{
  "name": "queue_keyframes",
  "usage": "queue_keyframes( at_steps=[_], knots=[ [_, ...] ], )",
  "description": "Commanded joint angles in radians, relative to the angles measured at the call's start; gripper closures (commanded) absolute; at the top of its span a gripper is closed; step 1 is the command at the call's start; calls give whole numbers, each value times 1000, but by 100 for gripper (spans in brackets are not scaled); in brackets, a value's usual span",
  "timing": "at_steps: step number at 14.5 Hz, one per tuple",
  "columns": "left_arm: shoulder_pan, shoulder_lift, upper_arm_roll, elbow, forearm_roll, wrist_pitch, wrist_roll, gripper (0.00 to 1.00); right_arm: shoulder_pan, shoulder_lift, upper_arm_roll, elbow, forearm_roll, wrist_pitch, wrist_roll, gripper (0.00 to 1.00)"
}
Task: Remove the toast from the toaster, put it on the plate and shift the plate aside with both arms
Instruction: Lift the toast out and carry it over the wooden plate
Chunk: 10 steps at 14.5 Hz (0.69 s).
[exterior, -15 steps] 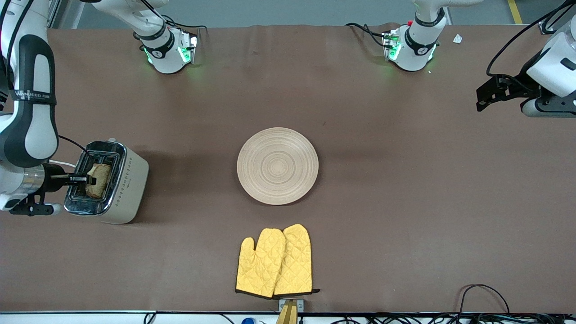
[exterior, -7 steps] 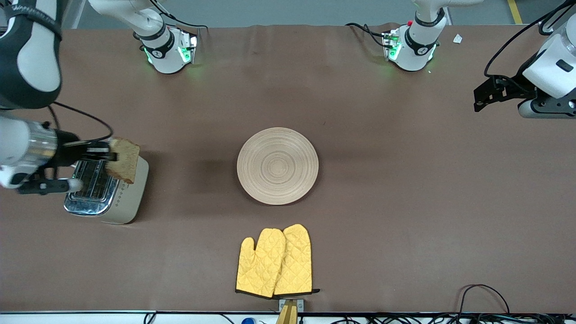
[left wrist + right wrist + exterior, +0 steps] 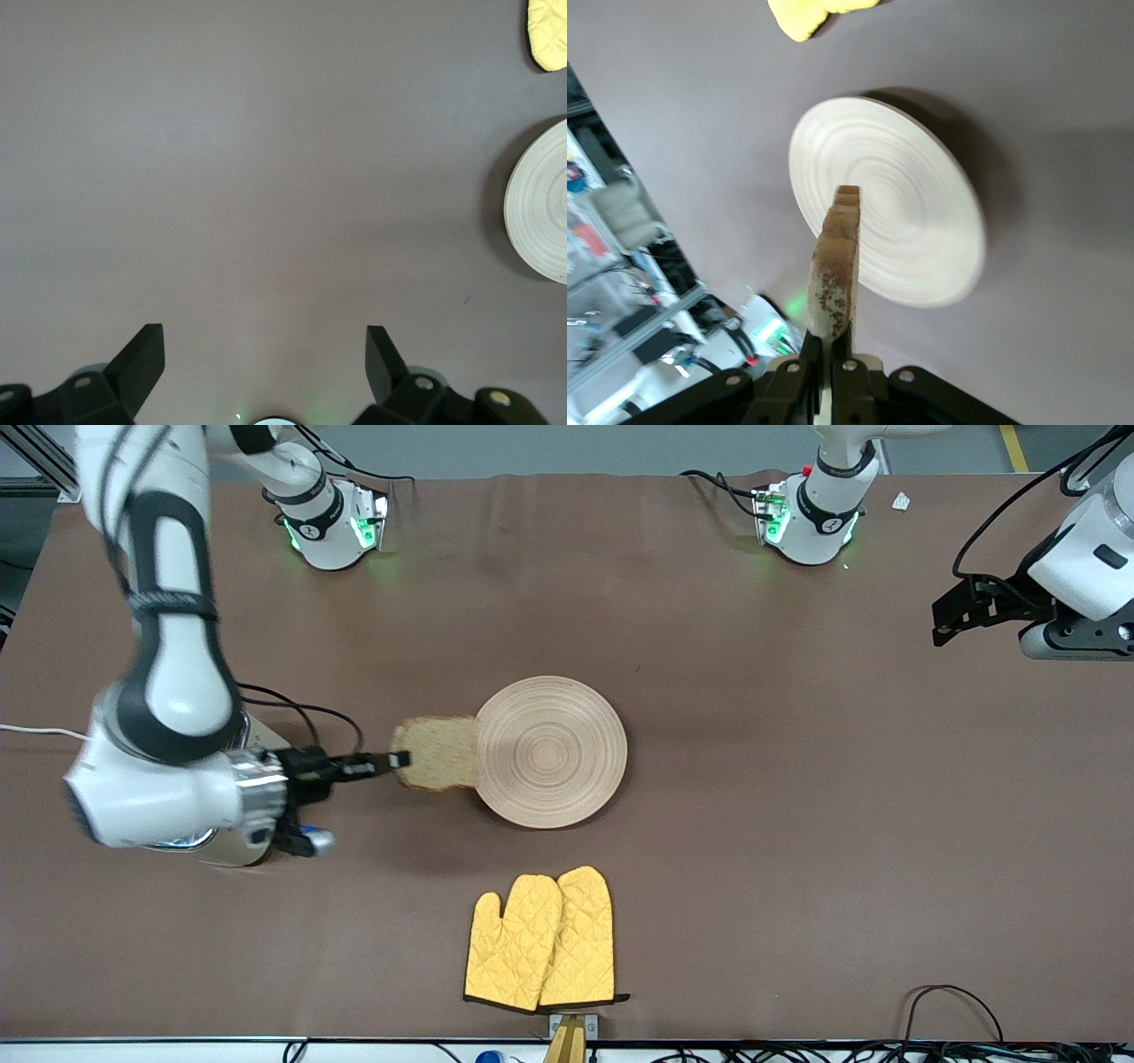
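Note:
My right gripper [image 3: 400,760] is shut on the toast [image 3: 434,753], a speckled brown slice held in the air over the table, right at the rim of the plate [image 3: 547,751] on the right arm's side. In the right wrist view the toast [image 3: 835,266] stands edge-on between the fingers [image 3: 830,350], with the round pale wooden plate [image 3: 886,230] below it. My left gripper [image 3: 946,622] waits open and empty over the left arm's end of the table. In the left wrist view it [image 3: 264,354] is over bare mat, with the plate [image 3: 540,204] at the frame's edge.
A pair of yellow quilted oven mitts [image 3: 540,939] lies nearer the front camera than the plate. The toaster [image 3: 239,856] is mostly hidden under my right arm at the right arm's end. Cables run along the front edge [image 3: 948,1001].
My right gripper lifted the toast out of the toaster and carried it toward the plate, now at its rim. The left gripper has barely moved.

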Motion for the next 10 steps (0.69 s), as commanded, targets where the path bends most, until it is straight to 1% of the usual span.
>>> queue_keyframes(
  at_steps=[1,3,4,5,6,7,8,9,10],
  knots=[
    [-8,6,-3,13,-2,16,0,0,94,-34,-10,-143,90,110,5,96],
    [-11,16,-6,13,-12,27,0,0,127,-33,-10,-188,113,141,0,96],
    [-10,28,-6,13,-46,27,0,0,148,-33,-10,-214,113,173,-4,95],
    [-4,45,-4,13,-99,30,0,0,167,-33,-10,-240,113,217,2,66],
    [4,68,-4,13,-145,41,0,0,174,-31,-12,-260,111,250,-3,11],
    [9,89,-4,13,-184,47,0,0,177,-31,-13,-266,98,265,-12,0],
    [10,112,-3,13,-214,50,1,0,178,-36,-24,-262,63,264,-18,0],
    [9,140,-4,11,-242,62,1,0,174,-52,-35,-256,-41,259,-17,0],
    [7,166,-4,9,-270,72,4,0,174,-101,-44,-245,-183,258,-12,0]
  ],
)
